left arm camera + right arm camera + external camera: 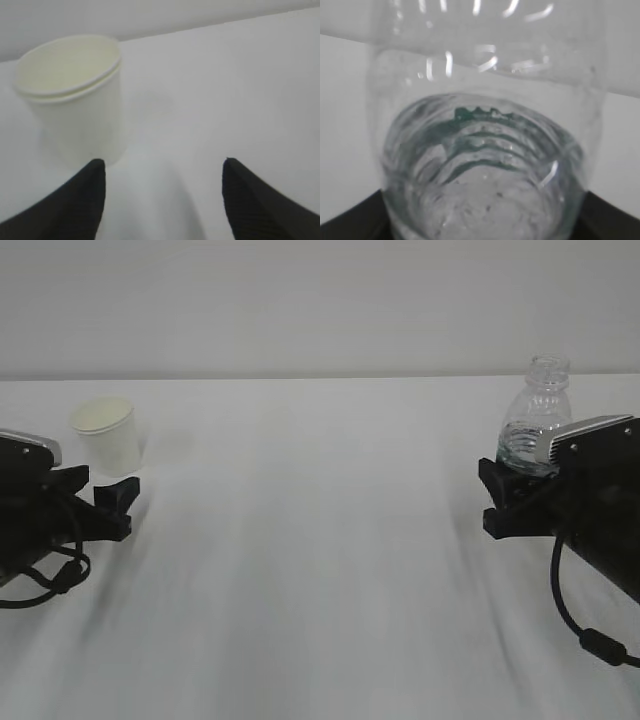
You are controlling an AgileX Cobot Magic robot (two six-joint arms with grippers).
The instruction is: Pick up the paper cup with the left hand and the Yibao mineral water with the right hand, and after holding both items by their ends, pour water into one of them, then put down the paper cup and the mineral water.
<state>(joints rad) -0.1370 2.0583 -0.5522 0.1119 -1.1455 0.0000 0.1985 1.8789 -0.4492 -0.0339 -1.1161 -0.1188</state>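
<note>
Two grippers low over white table (320,570) | left gripper (162,192) spread apart, empty, paper cup (75,100) upright just beyond its left fingertip | right gripper (497,498) clamps Yibao mineral water (533,425) by its lower body, bottle upright, uncapped

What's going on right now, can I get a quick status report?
Left gripper open, off the paper cup. Right gripper closed around the Yibao mineral water, bottle upright, uncapped. White table between them, nothing in the way.
</note>
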